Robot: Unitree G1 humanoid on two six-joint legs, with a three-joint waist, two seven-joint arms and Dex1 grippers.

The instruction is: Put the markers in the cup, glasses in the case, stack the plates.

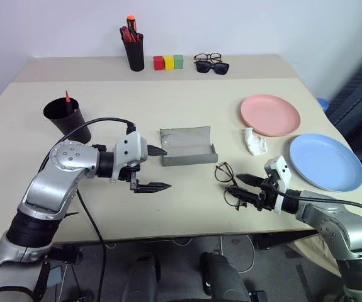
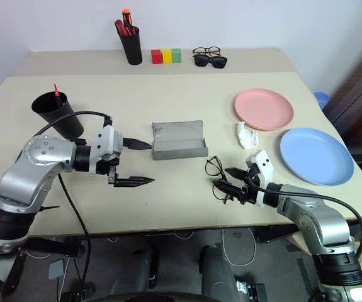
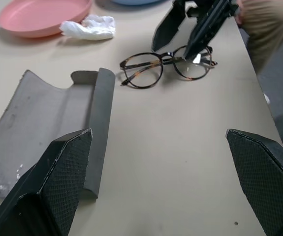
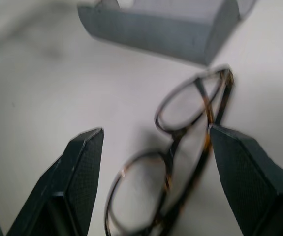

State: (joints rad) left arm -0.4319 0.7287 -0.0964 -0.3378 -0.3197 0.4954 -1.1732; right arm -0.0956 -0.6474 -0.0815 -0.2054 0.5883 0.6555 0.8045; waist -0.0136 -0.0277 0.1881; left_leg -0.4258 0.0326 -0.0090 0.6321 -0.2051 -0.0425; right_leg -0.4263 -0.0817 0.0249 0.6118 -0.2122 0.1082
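My right gripper (image 1: 248,191), jaws spread, straddles the glasses (image 4: 180,162), maybe touching the frame. My left gripper (image 1: 162,168) hangs wide open, case (image 1: 187,146) at two o'clock.

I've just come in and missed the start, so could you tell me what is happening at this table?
A two-armed robot is tidying a table. Its right gripper is open around the wire-frame glasses lying on the table, not yet lifted. The left gripper hangs open in front of the open grey case, holding nothing. A red marker stands in the black cup. The pink plate and blue plate lie side by side, unstacked, with a crumpled white cloth nearby.
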